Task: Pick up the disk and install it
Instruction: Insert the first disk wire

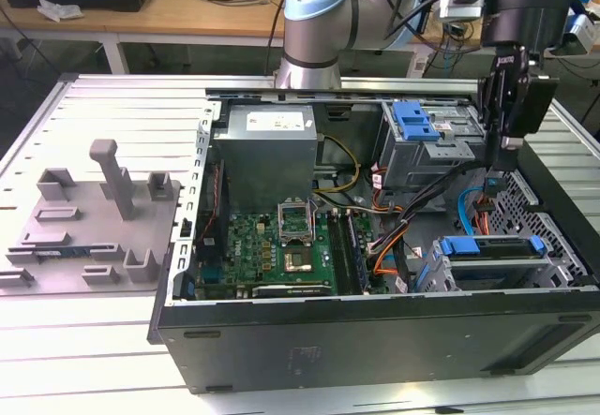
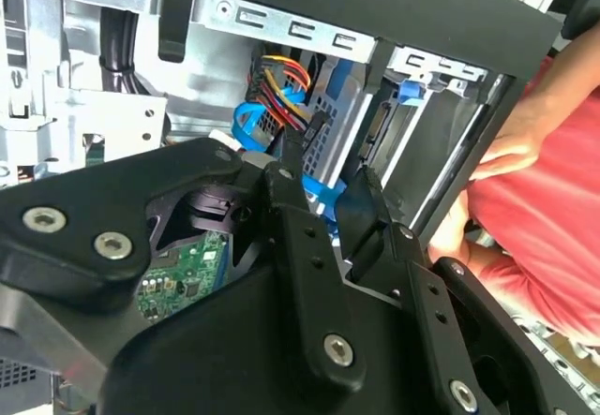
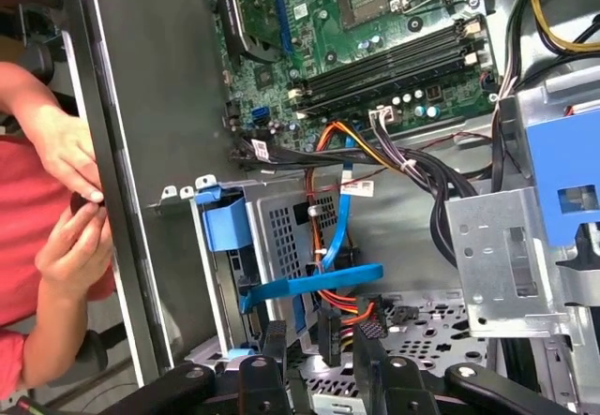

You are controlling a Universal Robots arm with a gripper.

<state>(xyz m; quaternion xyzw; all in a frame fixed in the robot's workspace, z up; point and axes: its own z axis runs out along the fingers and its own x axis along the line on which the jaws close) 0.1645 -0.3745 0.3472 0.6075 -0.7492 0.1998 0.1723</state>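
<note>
Closed on a black cable plug, the black robot hand (image 3: 319, 340) hovers above the silver, blue-railed disk (image 1: 494, 267), apparently already seated in its metal bay (image 1: 425, 273).

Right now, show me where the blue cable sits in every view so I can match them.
Exterior view: the blue cable curves between the gripper and the disk.
Second wrist view: it loops beside the black plug.
First wrist view: it runs as a flat band across the drive bay.
Shared landmark: the orange-red wires right next to it.
</note>
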